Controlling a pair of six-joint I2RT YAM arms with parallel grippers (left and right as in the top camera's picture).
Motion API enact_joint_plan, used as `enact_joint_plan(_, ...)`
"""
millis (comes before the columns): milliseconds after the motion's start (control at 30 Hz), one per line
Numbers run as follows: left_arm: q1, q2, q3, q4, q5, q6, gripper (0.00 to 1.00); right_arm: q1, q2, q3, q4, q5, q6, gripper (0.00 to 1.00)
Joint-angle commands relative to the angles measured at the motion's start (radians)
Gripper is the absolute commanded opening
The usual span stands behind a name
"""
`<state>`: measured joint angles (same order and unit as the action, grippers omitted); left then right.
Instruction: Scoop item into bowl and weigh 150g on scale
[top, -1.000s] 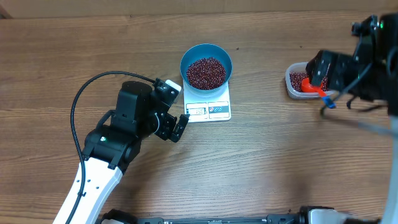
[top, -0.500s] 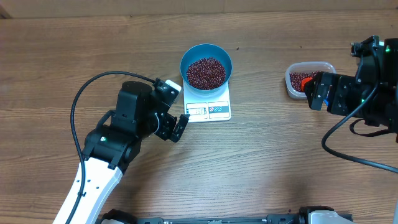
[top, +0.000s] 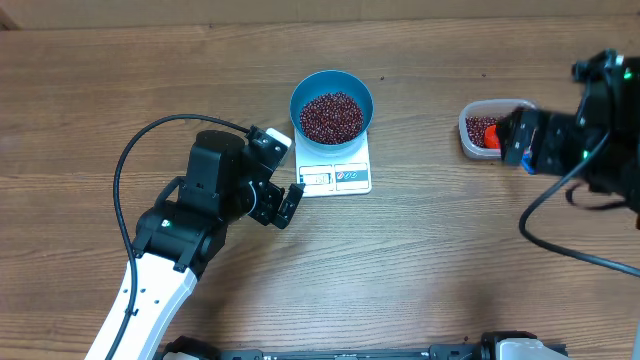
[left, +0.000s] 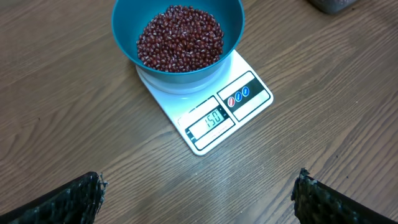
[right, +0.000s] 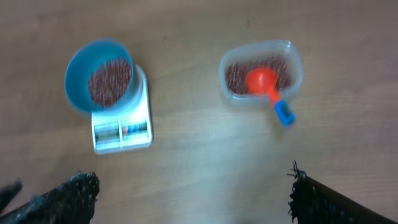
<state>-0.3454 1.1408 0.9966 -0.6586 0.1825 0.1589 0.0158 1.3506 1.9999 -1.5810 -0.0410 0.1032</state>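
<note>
The blue bowl stands on the white scale and holds a heap of red-brown beans. In the left wrist view the display of the scale reads 150 below the bowl. My left gripper hovers open just left of the scale, its jaws wide over bare wood. At the right, my right gripper is open and empty, beside the tub.
A clear plastic tub at the right holds more beans and a red scoop. The scoop's blue handle sticks out over the tub rim. A black cable loops left of the left arm.
My right gripper has barely moved and is still at the right edge of the tub. The red scoop now lies free in the tub. The left arm has not moved.
</note>
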Motion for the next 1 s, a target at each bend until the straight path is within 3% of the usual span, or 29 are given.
enact_joint_plan(0,-0.002,-0.002,0.023,0.001,-0.006,-0.010,0.99,0.006,-0.047,-0.039,0.091,0.040,-0.024,1.00)
enact_joint_plan(367,-0.002,-0.002,0.023,0.001,-0.006,-0.010,1.00,0.006,-0.363,-0.478,0.555,0.043,-0.079,1.00)
enact_joint_plan(967,-0.002,-0.002,0.023,0.001,-0.006,-0.010,1.00,-0.001,-0.940,-1.404,1.364,-0.001,-0.082,1.00)
